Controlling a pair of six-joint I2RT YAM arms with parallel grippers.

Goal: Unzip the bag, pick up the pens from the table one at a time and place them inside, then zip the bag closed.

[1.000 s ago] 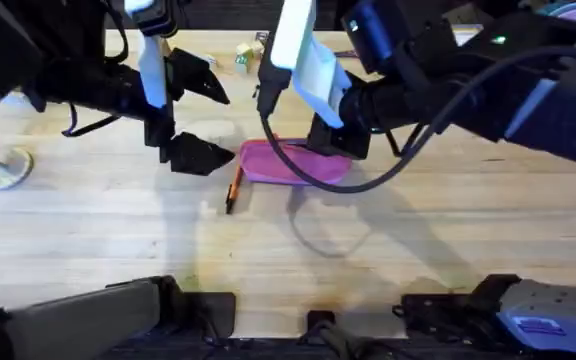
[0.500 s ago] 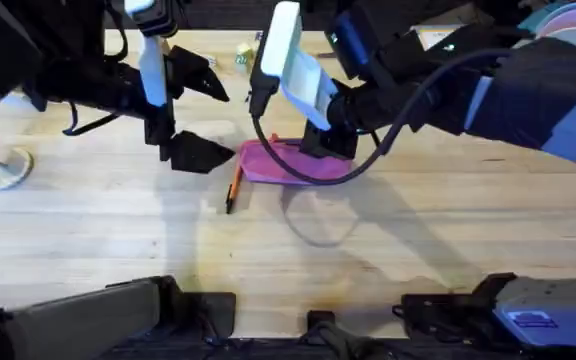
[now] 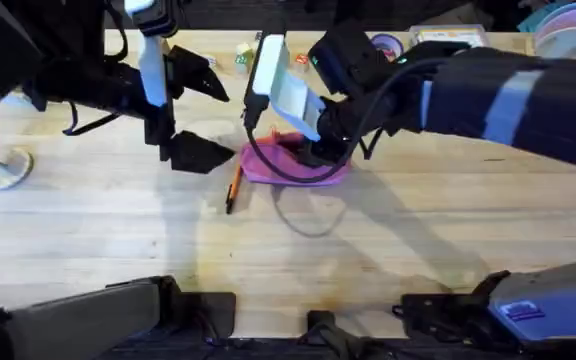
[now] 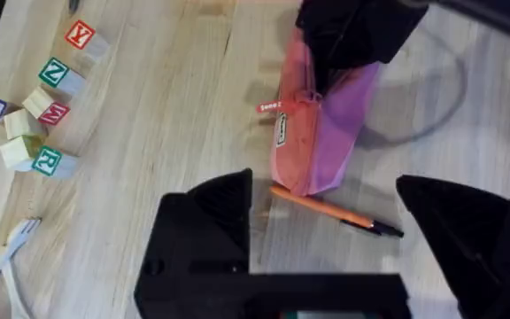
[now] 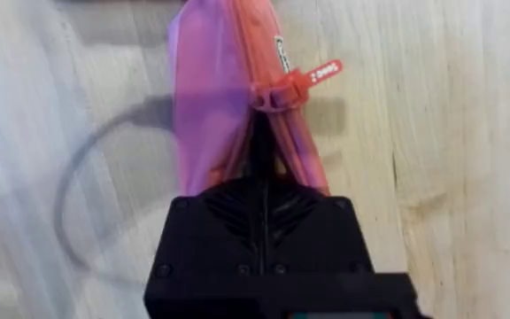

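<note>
Over the table (image 3: 388,230), the right claw (image 3: 320,152) has come down into the bag (image 3: 293,168), fingers shut; left claw (image 3: 203,115) stays wide.

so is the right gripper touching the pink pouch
Touching. In the right wrist view the right gripper has its fingers shut together inside the opening of the pink pouch, fabric bunching on both sides.

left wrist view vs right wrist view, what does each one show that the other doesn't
Only the left wrist view shows the orange pen lying on the table beside one end of the bag, a cluster of lettered blocks, and the left gripper with its fingers spread wide. Only the right wrist view shows the right gripper with its fingers together in the bag's opening. Both show the pink bag, its red zipper tag and the wooden table.
</note>
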